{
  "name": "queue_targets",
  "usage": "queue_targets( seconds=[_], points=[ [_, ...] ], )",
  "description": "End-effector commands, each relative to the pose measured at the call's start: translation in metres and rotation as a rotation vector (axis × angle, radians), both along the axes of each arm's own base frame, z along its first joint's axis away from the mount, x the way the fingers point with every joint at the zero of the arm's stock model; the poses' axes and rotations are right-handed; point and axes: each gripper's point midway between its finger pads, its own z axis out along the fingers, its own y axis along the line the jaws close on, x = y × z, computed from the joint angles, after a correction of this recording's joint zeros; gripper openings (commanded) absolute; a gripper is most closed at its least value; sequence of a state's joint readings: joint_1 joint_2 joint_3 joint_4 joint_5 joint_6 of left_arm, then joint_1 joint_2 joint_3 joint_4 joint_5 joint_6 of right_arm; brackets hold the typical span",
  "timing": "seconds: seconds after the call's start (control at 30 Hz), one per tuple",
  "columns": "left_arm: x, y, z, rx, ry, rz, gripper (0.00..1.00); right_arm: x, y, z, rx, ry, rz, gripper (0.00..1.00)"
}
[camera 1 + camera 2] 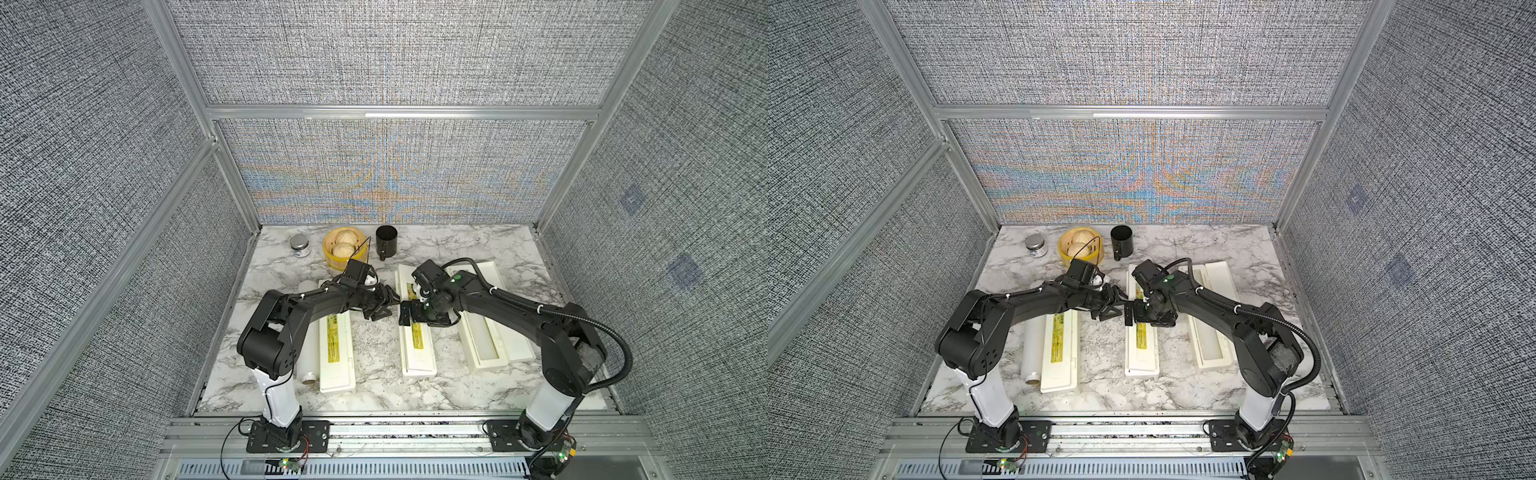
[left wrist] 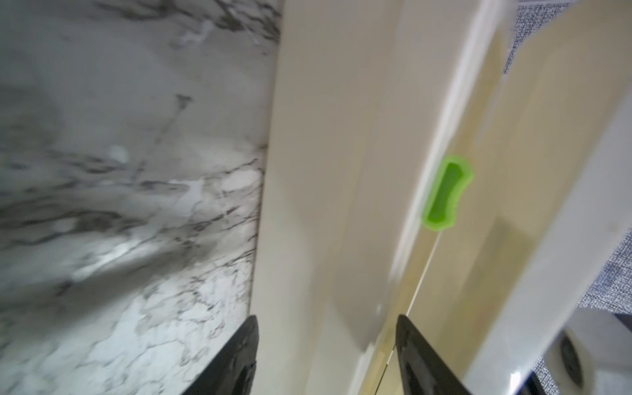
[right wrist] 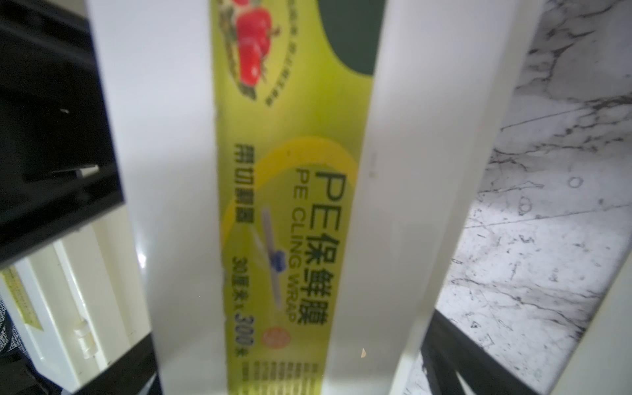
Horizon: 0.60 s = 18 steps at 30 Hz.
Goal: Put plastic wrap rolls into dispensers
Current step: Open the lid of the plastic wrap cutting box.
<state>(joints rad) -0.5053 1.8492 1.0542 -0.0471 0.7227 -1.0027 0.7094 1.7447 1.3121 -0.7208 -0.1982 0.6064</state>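
Three cream dispensers lie lengthwise on the marble table in both top views. The left dispenser and the middle dispenser have their lids down. The right dispenser is open. One plastic wrap roll lies against the left dispenser, partly under my left arm. My right gripper is open, a finger on each side of the middle dispenser's labelled lid. My left gripper is open at that box's near edge. A green slider shows on that edge.
At the back stand a small jar, a yellow steamer basket with buns and a black cup. Grey fabric walls close in three sides. The two grippers nearly meet over the middle of the table.
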Motion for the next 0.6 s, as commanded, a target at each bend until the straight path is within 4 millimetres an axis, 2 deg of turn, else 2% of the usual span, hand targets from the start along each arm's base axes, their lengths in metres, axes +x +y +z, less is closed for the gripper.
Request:
queue_targets(
  seconds=[0.0,0.13,0.3,0.43,0.57],
  points=[
    [-0.002,-0.017,0.014,-0.064,-0.023,-0.064,0.63,0.0,0.005,0.005,0.004,-0.004,0.023,0.99],
    [0.0,-0.021,0.019,-0.07,-0.036,-0.07,0.63,0.0,-0.01,0.011,-0.112,-0.025,0.043,0.99],
    [0.0,-0.02,0.013,-0.048,-0.027,-0.076,0.63,-0.005,-0.025,0.009,-0.187,-0.027,0.046,0.99],
    [-0.001,-0.019,0.011,-0.044,-0.024,-0.077,0.63,-0.012,-0.034,0.013,-0.145,-0.026,0.016,0.99],
    [-0.004,-0.017,0.007,-0.035,-0.018,-0.082,0.63,-0.015,-0.037,0.036,-0.01,-0.052,-0.027,0.99]
  ],
)
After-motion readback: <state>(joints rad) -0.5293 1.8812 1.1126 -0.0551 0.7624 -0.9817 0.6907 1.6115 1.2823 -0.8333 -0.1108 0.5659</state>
